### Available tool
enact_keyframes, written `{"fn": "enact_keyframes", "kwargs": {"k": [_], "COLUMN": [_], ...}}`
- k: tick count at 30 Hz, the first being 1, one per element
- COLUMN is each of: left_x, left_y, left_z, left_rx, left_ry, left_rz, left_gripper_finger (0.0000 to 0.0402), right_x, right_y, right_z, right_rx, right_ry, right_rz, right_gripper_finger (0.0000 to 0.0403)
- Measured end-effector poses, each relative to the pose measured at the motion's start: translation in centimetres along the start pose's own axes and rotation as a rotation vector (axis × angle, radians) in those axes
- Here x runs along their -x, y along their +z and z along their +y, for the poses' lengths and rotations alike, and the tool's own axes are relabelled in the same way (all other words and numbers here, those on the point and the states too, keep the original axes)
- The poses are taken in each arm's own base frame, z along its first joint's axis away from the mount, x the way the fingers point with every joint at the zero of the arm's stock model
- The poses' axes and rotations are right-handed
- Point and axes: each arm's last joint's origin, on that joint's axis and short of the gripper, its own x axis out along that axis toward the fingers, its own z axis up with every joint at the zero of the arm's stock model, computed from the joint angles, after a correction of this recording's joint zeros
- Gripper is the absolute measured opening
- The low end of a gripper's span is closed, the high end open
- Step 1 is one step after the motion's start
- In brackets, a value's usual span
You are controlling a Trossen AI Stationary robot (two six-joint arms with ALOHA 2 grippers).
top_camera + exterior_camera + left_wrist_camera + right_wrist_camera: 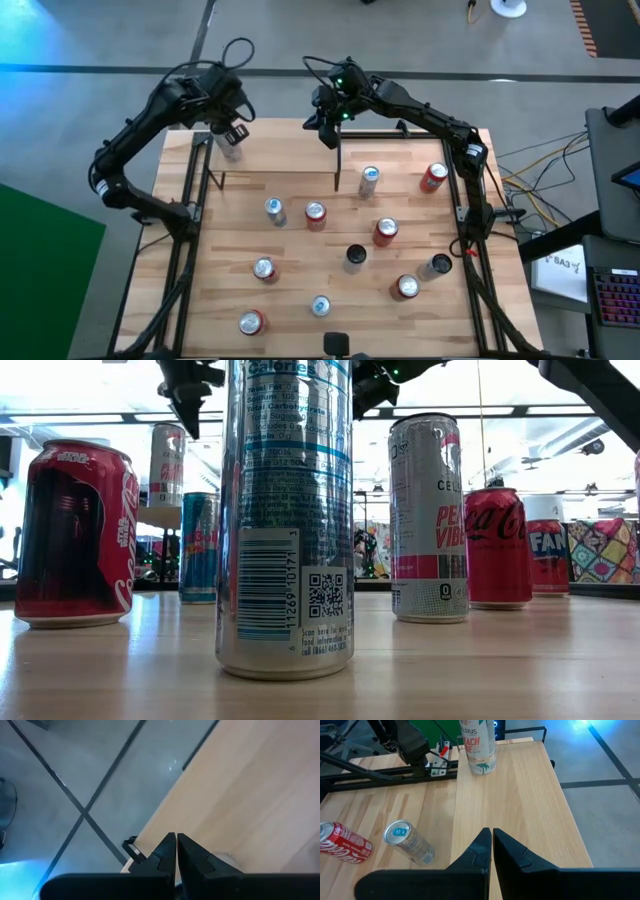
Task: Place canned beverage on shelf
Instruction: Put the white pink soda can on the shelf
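Wooden shelf along the desk's far edge is already carrying one can, so we're hovering both clenched, empty grippers and should pick the nearest can, keeping it upright.

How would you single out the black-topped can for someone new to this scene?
On the wooden tabletop, look slightly right of centre in the high view. The black-topped can stands upright next to a red can. Its lid is black, while most neighbouring cans show a silver lid.
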Motion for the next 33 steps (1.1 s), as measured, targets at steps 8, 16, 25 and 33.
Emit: {"fn": "enact_keyframes", "kwargs": {"k": [8, 16, 25, 33], "left_x": [-1.3, -0.6, 0.4, 0.8], "left_y": [0.3, -0.1, -0.4, -0.5], "left_z": [-0.5, -0.5, -1.2, -1.2], "left_rx": [-0.027, -0.016, -0.029, -0.034], "left_ry": [-0.011, -0.097, -0.199, -0.200], "left_rz": [0.076, 0.056, 0.008, -0.005], "left_gripper_finger": [0.0000, 0.0000, 0.0000, 0.0000], "right_x": [0.0, 0.0, 0.0, 0.0], "right_y": [0.0, 0.0, 0.0, 0.0], "right_z": [0.0, 0.0, 0.0, 0.0], "right_rx": [-0.001, -0.001, -0.001, -0.001], "right_ry": [0.000, 0.000, 0.000, 0.000], "right_rz": [0.001, 0.001, 0.001, 0.001], "right_gripper_finger": [0.0009, 0.0009, 0.0009, 0.0009]}}
